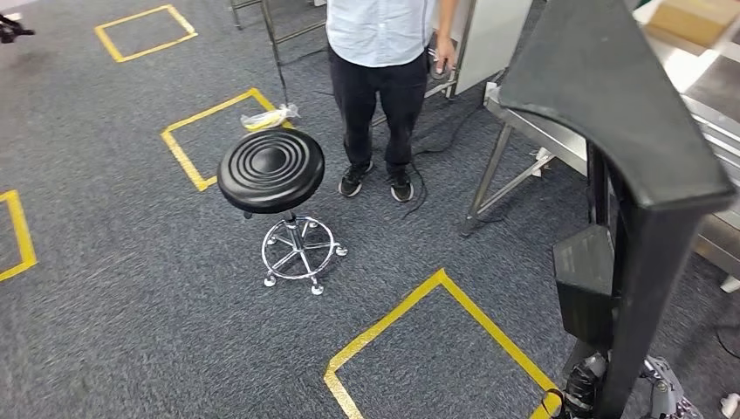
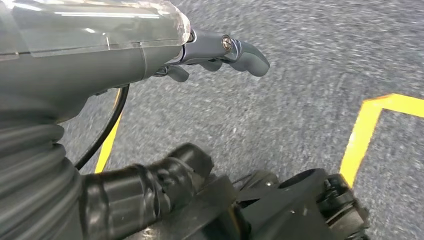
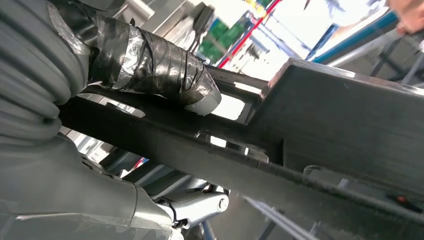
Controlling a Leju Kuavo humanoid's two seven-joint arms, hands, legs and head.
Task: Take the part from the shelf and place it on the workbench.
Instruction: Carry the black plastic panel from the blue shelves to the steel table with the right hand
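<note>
The left hand was smooth grey, with a silver screw at a finger hinge and a clear plastic cover over its back. A grey ribbed sleeve wrapped the wrist, and a thin black cable ran beside it. The right hand had a thumb bound in shiny black tape, its tip pale grey.

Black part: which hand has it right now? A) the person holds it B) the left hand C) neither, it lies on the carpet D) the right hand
D: in the right wrist view the right hand grips the black part, its taped thumb pressed on the bar; the left hand hangs over the carpet holding nothing.
</note>
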